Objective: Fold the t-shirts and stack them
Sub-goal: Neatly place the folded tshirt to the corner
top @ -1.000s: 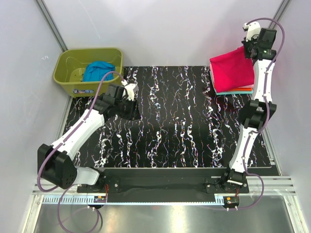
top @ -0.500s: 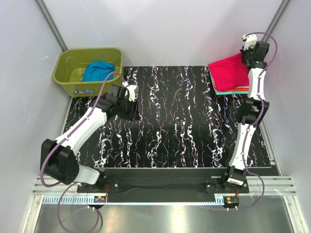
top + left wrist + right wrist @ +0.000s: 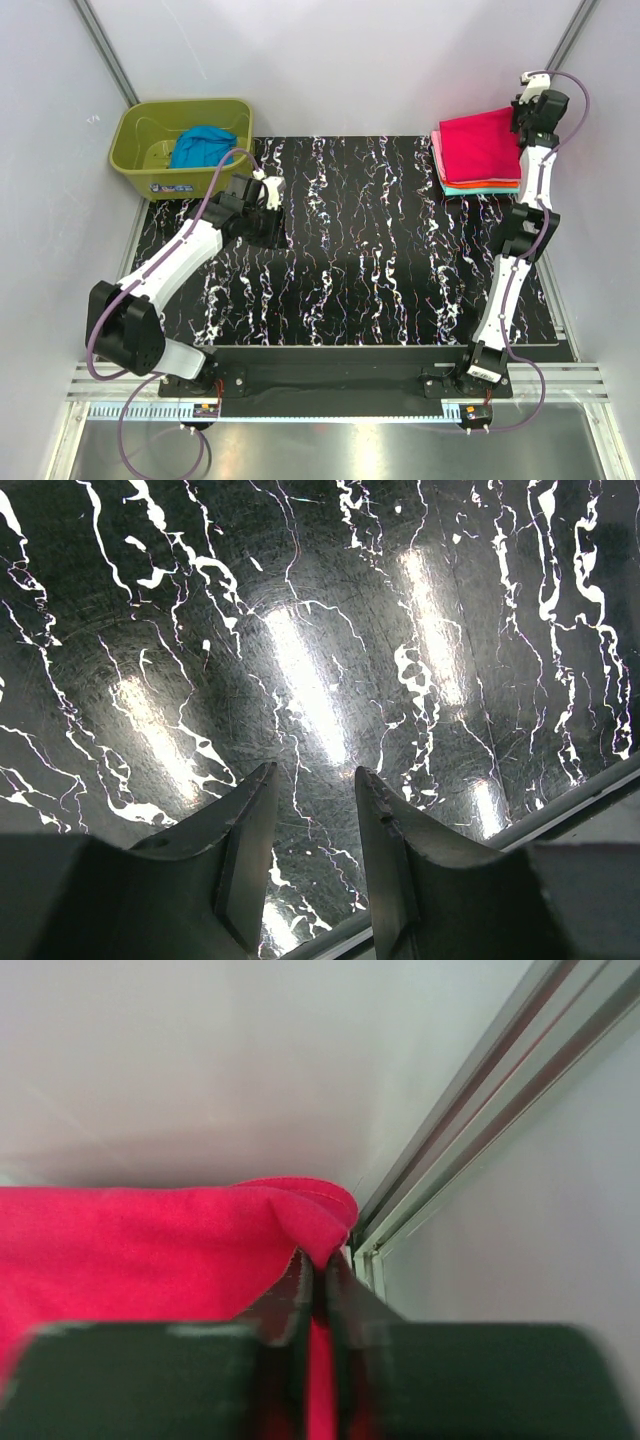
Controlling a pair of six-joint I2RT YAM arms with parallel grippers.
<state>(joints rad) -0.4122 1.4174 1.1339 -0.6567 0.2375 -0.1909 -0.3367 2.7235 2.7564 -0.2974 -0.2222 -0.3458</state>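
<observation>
The folded crimson-red t-shirt (image 3: 480,145) lies on top of a stack at the table's far right, with pink (image 3: 436,150), orange (image 3: 495,184) and teal (image 3: 470,191) edges showing under it. My right gripper (image 3: 524,118) is shut on the red shirt's far right corner (image 3: 310,1225). The blue t-shirt (image 3: 200,146) lies crumpled in the olive-green tub (image 3: 135,125). My left gripper (image 3: 270,200) is open and empty, low over the black marbled table (image 3: 320,680) near the tub.
The tub stands at the far left corner. A metal frame post (image 3: 470,1120) runs close beside my right gripper. White walls enclose the table on three sides.
My right gripper has carried the red shirt's corner back and to the right, laying the shirt flatter on the stack. My left gripper has stayed about where it was.
</observation>
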